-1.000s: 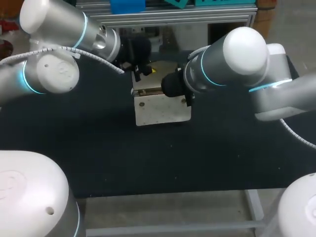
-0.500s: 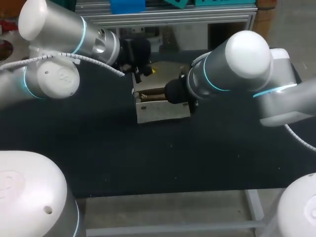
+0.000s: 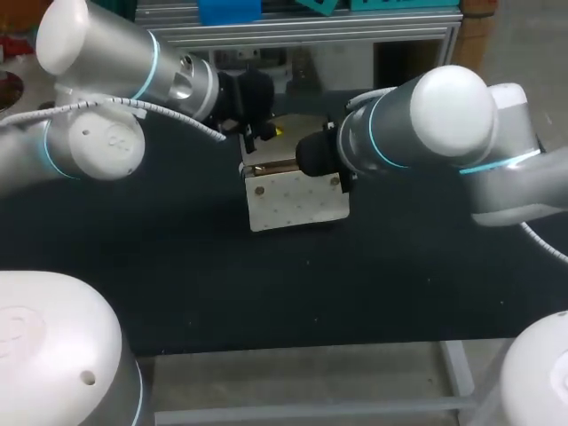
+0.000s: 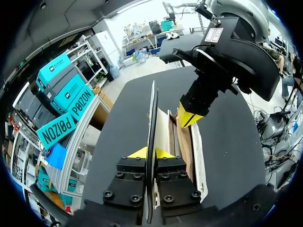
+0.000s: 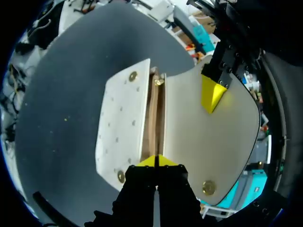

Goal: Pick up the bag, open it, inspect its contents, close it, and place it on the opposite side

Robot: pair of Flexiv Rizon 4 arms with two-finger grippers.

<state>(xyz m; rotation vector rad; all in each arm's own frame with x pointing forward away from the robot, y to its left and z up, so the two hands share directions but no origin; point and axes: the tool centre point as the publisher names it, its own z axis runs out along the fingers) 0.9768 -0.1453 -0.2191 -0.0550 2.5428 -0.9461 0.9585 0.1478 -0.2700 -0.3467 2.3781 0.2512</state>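
Bag [image 3: 297, 200], white w/ brass studs, was stood mid-desk [image 3: 177, 266], toward the back, mouth parted so the brown inside was shown. Its flap [image 5: 213, 142] was lifted clear of the front wall, its edge pinched in the L jaws, which were clamped tight on it. The R jaws were closed narrow on the bag's rim at one end of the mouth. L arm [image 3: 133, 71] & R arm [image 3: 426, 124] were met over the bag from opp. sides.
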